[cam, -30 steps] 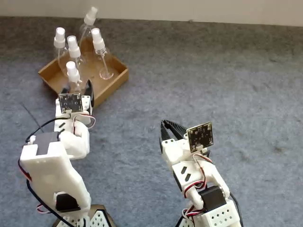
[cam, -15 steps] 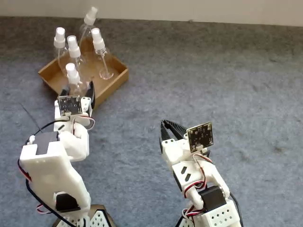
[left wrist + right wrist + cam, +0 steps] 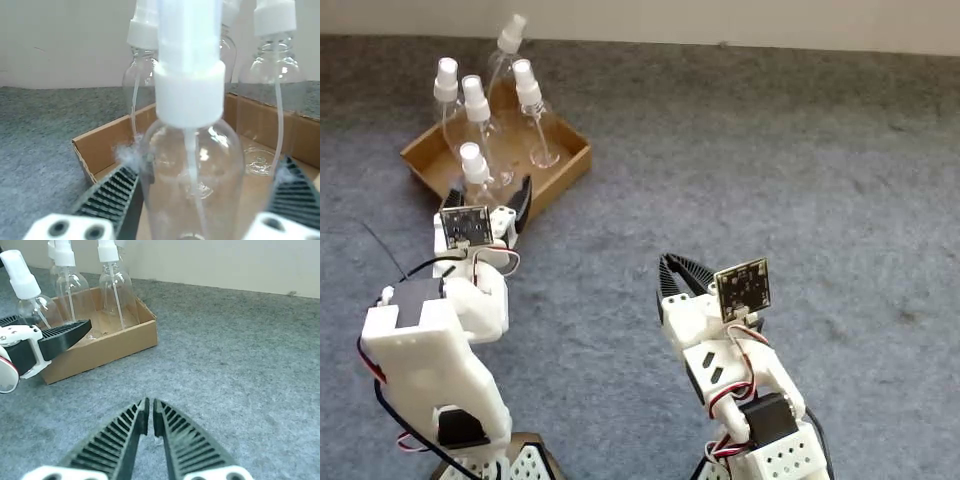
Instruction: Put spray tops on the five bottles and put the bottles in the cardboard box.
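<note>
The left gripper [image 3: 492, 192] opens: its black finger [image 3: 524, 196] swings out to the right, away from the nearest bottle [image 3: 471, 160], so the jaws now stand wide on either side of it instead of close against it. The wrist draws back a little toward the near side. The bottle leans in the cardboard box [image 3: 567, 163], its top slightly nearer than before.

A grey, felt-like mat [image 3: 770, 170] covers the table and meets a pale wall [image 3: 720, 18] behind.
</note>
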